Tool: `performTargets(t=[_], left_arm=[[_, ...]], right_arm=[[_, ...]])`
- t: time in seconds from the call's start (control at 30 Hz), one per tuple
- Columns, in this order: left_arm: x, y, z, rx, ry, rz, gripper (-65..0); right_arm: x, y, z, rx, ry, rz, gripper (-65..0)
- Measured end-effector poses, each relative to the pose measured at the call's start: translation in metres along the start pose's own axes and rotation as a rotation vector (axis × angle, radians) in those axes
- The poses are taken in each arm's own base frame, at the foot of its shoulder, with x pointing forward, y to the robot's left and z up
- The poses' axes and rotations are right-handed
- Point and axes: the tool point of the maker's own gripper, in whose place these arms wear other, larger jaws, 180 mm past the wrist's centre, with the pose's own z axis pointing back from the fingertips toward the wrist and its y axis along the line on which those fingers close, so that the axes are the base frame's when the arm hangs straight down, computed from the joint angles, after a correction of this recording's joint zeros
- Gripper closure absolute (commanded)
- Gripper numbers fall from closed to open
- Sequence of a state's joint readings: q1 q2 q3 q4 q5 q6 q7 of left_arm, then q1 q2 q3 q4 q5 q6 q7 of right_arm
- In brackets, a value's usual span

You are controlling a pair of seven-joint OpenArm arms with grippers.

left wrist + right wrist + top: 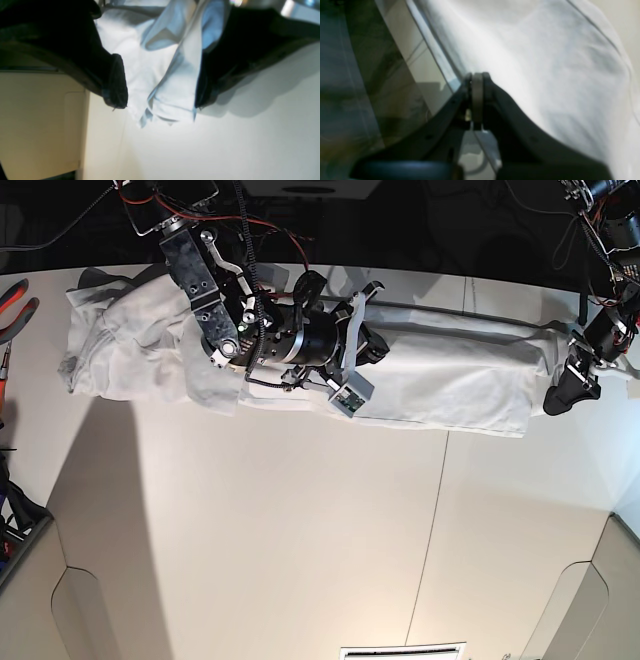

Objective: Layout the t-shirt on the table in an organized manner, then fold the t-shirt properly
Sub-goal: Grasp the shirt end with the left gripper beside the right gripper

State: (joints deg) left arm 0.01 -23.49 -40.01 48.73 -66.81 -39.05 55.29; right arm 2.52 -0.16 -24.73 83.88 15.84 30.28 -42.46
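Here the t-shirt (300,365) lies stretched along the worktop's (300,540) far edge, long axis side to side. The left fingers (160,105) stand spread around a bunched end, cloth between them. The right fingers (477,82), pressed together, sit over the shirt's middle.

Robotics lab bench, white table (300,560), loose red and black wiring (250,225), pliers (12,305) at the edge
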Motion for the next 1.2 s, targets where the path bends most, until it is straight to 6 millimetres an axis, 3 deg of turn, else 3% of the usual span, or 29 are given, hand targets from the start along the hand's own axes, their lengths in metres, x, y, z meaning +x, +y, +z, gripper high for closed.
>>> performTargets(t=[0.37, 0.7, 0.8, 0.93, 1.1, 1.2], left_arm=[[-0.006, 0.008, 0.0, 0.044, 0.036, -0.034, -44.7], [-0.024, -0.006, -0.02, 0.005, 0.077, -0.078, -43.7], [-0.024, -0.007, -0.021, 0.01, 0.088, -0.091, -30.7], [-0.024, -0.006, -0.021, 0.015, 0.091, -0.095, -0.8], [-0.023, -0.007, -0.021, 0.01, 0.086, -0.09, 0.0], [-0.023, -0.007, -0.021, 0.009, 0.086, -0.09, 0.0]], right_arm=[[0.0, 0.0, 0.0, 0.0, 0.0, 0.0, 0.0], [0.0, 0.0, 0.0, 0.0, 0.0, 0.0, 0.0], [0.0, 0.0, 0.0, 0.0, 0.0, 0.0, 0.0], [0.0, 0.0, 0.0, 0.002, -0.001, -0.002, 0.0], [0.005, 0.003, 0.002, 0.012, -0.016, -0.005, 0.0], [0.038, 0.006, 0.016, 0.022, -0.073, 0.042, 0.0]])
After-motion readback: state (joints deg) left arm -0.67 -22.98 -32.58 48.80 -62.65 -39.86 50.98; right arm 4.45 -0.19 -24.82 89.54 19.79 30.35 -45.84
